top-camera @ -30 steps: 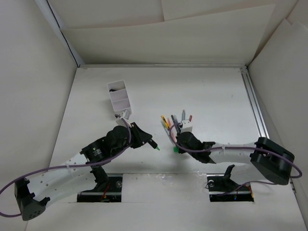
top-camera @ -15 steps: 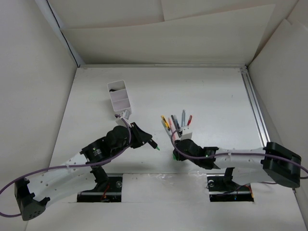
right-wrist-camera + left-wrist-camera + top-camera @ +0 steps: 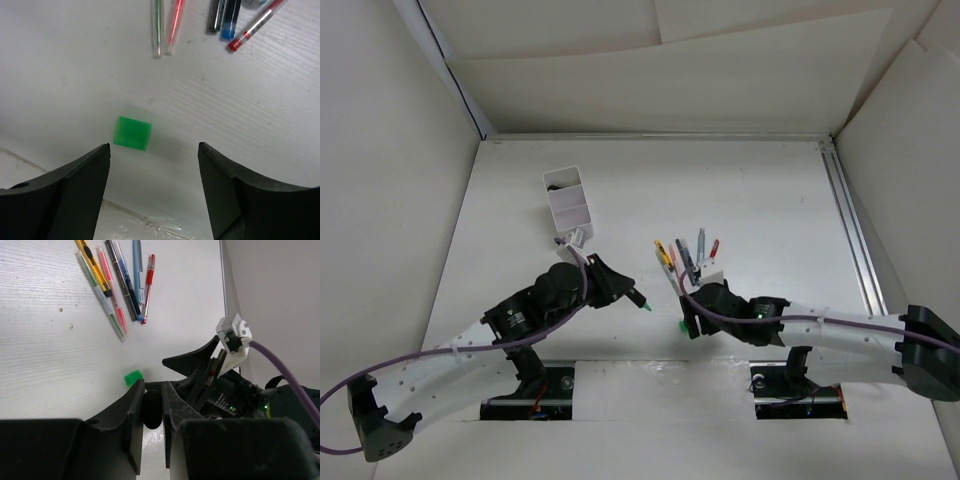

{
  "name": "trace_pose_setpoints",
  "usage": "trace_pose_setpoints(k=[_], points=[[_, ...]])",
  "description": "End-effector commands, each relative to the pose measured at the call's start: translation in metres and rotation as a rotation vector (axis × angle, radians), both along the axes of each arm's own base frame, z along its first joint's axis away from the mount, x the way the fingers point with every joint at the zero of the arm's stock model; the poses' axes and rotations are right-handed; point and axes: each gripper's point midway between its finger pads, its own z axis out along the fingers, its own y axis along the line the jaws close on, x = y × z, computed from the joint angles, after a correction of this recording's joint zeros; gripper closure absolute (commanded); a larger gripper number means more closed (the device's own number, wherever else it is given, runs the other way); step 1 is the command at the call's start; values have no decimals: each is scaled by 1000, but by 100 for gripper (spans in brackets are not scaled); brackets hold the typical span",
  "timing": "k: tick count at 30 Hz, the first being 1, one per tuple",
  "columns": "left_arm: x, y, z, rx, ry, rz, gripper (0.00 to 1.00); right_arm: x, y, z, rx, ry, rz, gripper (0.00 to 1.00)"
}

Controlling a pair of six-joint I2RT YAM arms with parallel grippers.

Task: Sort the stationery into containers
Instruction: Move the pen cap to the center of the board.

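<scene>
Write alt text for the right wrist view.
The open right pincer frames a small green cap lying on the white table, apart from both dark fingers. Ends of several pens, one red, lie along the top edge.

White desk (image 3: 770,190) w/ fine grooved grain and a few dark specks (image 3: 60,310). Silver metal rail (image 3: 848,220) runs near-to-far along desk's right edge. White panels enclose it: left wall (image 3: 380,200), right wall (image 3: 920,150), far wall (image 3: 660,90) of overlapping sheets. Thin dark strip (image 3: 445,60) slants at far-left corner.
</scene>
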Motion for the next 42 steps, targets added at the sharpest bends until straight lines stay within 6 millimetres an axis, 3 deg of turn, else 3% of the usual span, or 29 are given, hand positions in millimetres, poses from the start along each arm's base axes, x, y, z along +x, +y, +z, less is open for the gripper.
trace_pose_setpoints(k=[1,4,5,7,11,17,22,24,27,30,32,33,35,36,38,39,42], points=[[2,-1,30,-53,-61,-3,100,-7,4,0,-16,40,37,23],[3,1,32,-58,-69,6,100,-11,16,-12,-14,62,95,23],[3,1,32,-58,-69,6,100,-11,32,-8,44,65,120,23],[3,4,32,-53,-71,17,100,-11,36,-17,37,70,136,24],[1,17,43,-60,-98,42,100,-5,48,-18,73,58,131,38],[2,30,53,-56,-115,86,100,-14,76,-17,193,108,153,45],[1,32,56,-64,-120,87,100,-12,87,-14,291,128,91,50],[0,32,53,-56,-115,86,100,-10,90,-7,323,124,66,48],[0,35,53,-54,-117,95,100,-9,92,8,375,95,65,34],[0,35,53,-54,-117,95,100,-5,75,16,336,38,60,25],[0,35,48,-45,-112,95,100,-7,62,13,279,32,68,24],[0,35,48,-45,-112,95,100,-11,49,2,215,54,58,24],[0,35,48,-45,-112,95,100,-19,44,0,204,71,75,34],[0,35,48,-45,-112,95,100,-24,41,-3,200,81,75,56],[0,35,48,-45,-112,95,100,-37,33,-11,179,111,84,76],[1,34,51,-53,-117,95,100,-37,33,-10,183,115,78,93],[1,34,51,-53,-117,95,100,-43,25,-18,161,132,76,100]])
